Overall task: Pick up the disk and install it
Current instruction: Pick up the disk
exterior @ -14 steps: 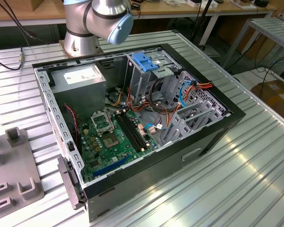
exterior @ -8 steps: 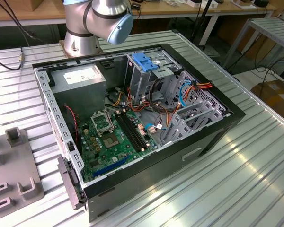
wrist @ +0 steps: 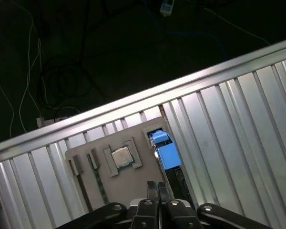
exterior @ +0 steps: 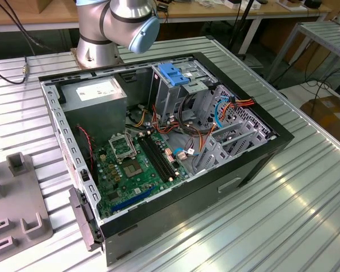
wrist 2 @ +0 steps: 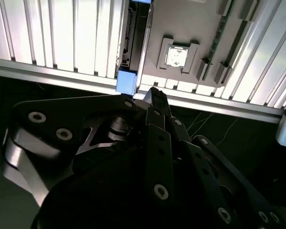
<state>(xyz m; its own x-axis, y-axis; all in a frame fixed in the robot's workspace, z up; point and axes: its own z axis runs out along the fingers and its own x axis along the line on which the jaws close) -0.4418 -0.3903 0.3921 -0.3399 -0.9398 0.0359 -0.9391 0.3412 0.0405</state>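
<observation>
Edgewise, the disk (wrist: 168, 155) stood in a slot of a matte grey fixture plate (wrist: 128, 183), a glossy blue plastic rail capping its thin dark body. A square, metal-lidded processor chip (wrist: 122, 157) sat in a nest just beside it. The plate lay on the ribbed aluminium worktop (wrist: 229, 143). The black pincer (wrist: 158, 187) hovered near the disk, fingertips pressed together, gripping nothing.

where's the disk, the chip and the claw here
disk (wrist: 165, 151): first wrist view, on its blue rail
chip (wrist: 122, 157): first wrist view, middle of its metal top
claw (wrist: 158, 187): first wrist view, between its fingertips
</observation>
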